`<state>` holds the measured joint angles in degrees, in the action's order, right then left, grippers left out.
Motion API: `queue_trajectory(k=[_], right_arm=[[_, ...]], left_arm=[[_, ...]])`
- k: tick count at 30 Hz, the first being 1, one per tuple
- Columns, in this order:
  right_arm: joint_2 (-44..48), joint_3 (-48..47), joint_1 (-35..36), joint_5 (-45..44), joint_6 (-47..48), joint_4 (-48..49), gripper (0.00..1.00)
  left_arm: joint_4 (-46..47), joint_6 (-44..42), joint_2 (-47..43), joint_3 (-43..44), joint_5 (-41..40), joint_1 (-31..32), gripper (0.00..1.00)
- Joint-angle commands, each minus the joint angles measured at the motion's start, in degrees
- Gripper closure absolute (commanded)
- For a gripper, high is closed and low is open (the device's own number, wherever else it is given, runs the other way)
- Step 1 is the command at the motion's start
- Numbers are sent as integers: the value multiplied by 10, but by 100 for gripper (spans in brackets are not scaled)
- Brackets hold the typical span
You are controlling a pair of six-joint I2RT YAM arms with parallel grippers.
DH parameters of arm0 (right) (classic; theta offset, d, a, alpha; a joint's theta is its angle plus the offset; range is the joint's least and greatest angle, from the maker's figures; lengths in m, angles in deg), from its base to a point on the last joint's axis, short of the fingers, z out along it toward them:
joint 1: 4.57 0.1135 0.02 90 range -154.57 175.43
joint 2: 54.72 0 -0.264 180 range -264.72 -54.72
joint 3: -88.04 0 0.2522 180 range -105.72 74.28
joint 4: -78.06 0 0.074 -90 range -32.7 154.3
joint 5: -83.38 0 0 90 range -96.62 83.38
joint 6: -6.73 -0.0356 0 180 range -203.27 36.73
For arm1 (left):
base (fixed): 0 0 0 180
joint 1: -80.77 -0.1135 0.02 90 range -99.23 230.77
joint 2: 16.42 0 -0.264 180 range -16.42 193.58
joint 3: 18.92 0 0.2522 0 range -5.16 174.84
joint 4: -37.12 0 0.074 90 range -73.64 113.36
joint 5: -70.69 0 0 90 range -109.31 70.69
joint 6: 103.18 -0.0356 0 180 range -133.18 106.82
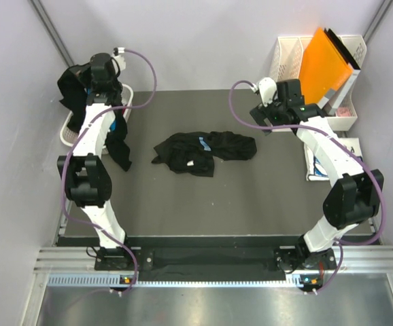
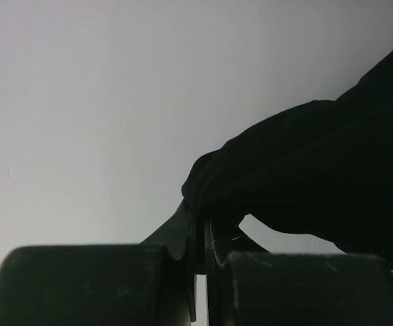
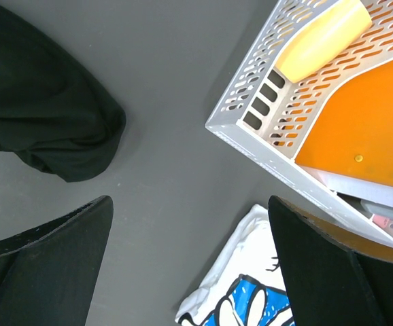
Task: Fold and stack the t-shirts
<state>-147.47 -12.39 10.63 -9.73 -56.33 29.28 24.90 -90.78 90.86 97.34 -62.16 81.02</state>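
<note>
My left gripper (image 2: pixel 200 227) is shut on a fold of a black t-shirt (image 2: pixel 305 176), held high near the back left wall. In the top view this gripper (image 1: pixel 82 78) holds the bunched cloth up, and the shirt (image 1: pixel 118 146) hangs down along the arm. A second black t-shirt (image 1: pixel 203 153) with a blue print lies crumpled mid-table; its edge (image 3: pixel 40 115) shows in the right wrist view. My right gripper (image 3: pixel 190 272) hovers open and empty above the mat, between that shirt and a folded white t-shirt (image 3: pixel 251 299) with a blue flower print. The white t-shirt (image 1: pixel 312 163) lies at the right, partly hidden by my right arm.
A white laundry basket (image 1: pixel 67 132) stands at the back left, under the hanging shirt. A white perforated file rack (image 3: pixel 251 136) holding an orange folder (image 3: pixel 360 115) stands at the back right, close to my right gripper (image 1: pixel 268 117). Walls close in on both sides.
</note>
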Motion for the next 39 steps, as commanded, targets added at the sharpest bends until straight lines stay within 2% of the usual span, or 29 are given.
queue_trajectory(k=[1, 3, 6, 7, 8, 10, 12, 13, 17, 19, 20, 22, 23, 24, 25, 26, 28, 32, 34, 36, 39], right_arm=[[24, -28, -3, 11, -7, 4, 3], [27, -29, -3, 13, -9, 3, 3], [29, -32, -3, 15, -11, 2, 2], [29, -33, -3, 15, -10, 2, 2], [30, -33, -3, 14, -11, 3, 1], [29, -34, -3, 16, -11, 2, 0], [28, -35, -3, 17, -12, 2, 0], [29, -34, -3, 18, -12, 2, 0], [28, -35, -3, 22, -13, 2, 0], [27, -35, -3, 21, -13, 1, 0], [27, -35, -3, 21, -13, 1, 0], [27, -34, -3, 22, -13, 0, 0], [27, -35, -2, 23, -14, -1, 0], [27, -33, -3, 25, -13, 0, 0], [27, -32, -3, 26, -14, 0, 0], [28, -32, -3, 28, -15, 1, 0], [27, -29, -3, 29, -16, 2, 0], [29, -29, -2, 28, -16, -1, 0], [29, -31, -3, 29, -15, -1, 0], [28, -34, -2, 29, -16, -2, 0], [25, -40, -3, 44, -19, -7, 0]], left_arm=[[-27, 45, -33, 23, 2, 21, 100], [-22, 32, -31, 17, -6, 31, 100], [-87, 45, -12, 51, -35, 36, 100], [-107, 53, -7, 59, -44, 37, 94], [-137, 61, -1, 64, -57, 37, 81], [-160, 75, 4, 72, -69, 40, 43], [-184, 84, 6, 71, -81, 41, 28], [-191, 86, 10, 72, -93, 41, 17], [-244, 116, 25, 96, -106, 41, 7], [-253, 121, 28, 104, -113, 42, 6], [-261, 126, 31, 119, -113, 44, 1], [-351, 170, 49, 163, -117, 43, 1], [-409, 196, 86, 240, -116, 39, 1], [-458, 224, 109, 282, -113, 34, 1], [-549, 271, 132, 322, -102, 30, 1], [-572, 285, 164, 362, -99, 23, 2], [-570, 311, 169, 343, -95, 18, 2], [-502, 324, 131, 208, -94, 17, 1], [-514, 363, 141, 198, -82, 12, 1], [-568, 404, 158, 204, -52, 8, 2], [-587, 433, 183, 201, -34, 3, 4]])
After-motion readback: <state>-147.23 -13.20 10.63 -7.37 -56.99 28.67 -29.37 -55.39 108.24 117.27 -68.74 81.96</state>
